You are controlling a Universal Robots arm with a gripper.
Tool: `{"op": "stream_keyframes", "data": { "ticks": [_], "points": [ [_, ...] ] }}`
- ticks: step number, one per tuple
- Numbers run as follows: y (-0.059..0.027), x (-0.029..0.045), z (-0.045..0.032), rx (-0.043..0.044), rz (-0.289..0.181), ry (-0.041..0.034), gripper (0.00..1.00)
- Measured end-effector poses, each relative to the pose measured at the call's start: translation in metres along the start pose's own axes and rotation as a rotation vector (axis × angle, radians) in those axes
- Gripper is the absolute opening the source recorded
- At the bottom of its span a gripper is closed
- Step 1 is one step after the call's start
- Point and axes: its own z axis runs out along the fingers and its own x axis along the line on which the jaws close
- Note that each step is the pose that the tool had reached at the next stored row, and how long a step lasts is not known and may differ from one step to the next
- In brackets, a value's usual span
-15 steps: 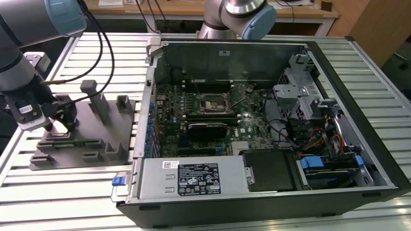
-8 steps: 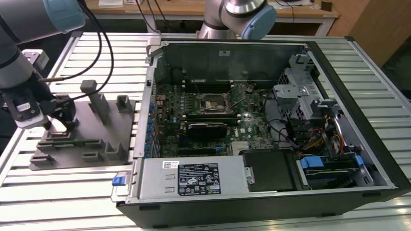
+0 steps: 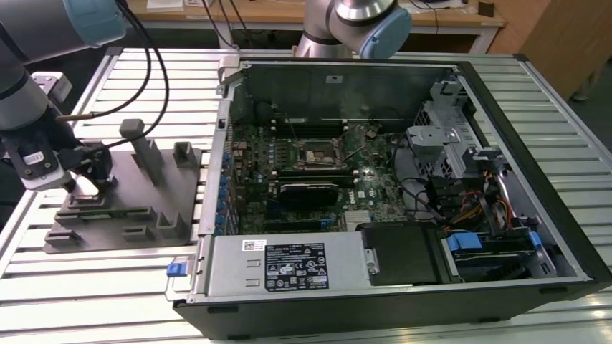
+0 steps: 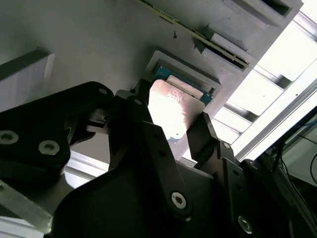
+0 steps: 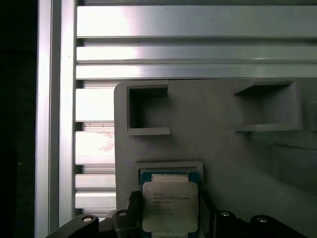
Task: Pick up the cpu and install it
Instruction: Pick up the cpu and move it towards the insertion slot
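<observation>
The cpu [image 5: 170, 201] is a small square chip with a shiny silver top; it also shows as a bright plate [image 4: 171, 106] in the second wrist view. My gripper [image 4: 168, 124] is shut on it, one black finger [image 4: 136, 116] against each side. The chip sits in a shallow square recess [image 5: 169, 166] in the grey fixture block [image 5: 213, 134]. In the exterior view my gripper [image 3: 93, 178] stands over that fixture block [image 3: 125, 208] at the view's left. The dark socket [image 3: 316, 152] lies on the motherboard inside the open computer case [image 3: 535, 143].
Upright grey posts [image 3: 143, 147] rise from the fixture block beside my gripper. The case's metal wall [image 3: 222, 143] stands between the fixture and the motherboard. Cables and drive cages [image 3: 449, 143] crowd the case on the exterior view's right. Everything rests on a slatted aluminium table [image 3: 163, 79].
</observation>
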Motion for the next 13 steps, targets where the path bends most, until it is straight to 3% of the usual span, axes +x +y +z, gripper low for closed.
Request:
{"op": "stream_keyframes", "data": {
  "ticks": [13],
  "points": [
    [0.0004, 0.0, -0.0088, 0.0, 0.0, 0.0001, 0.54]
  ]
}}
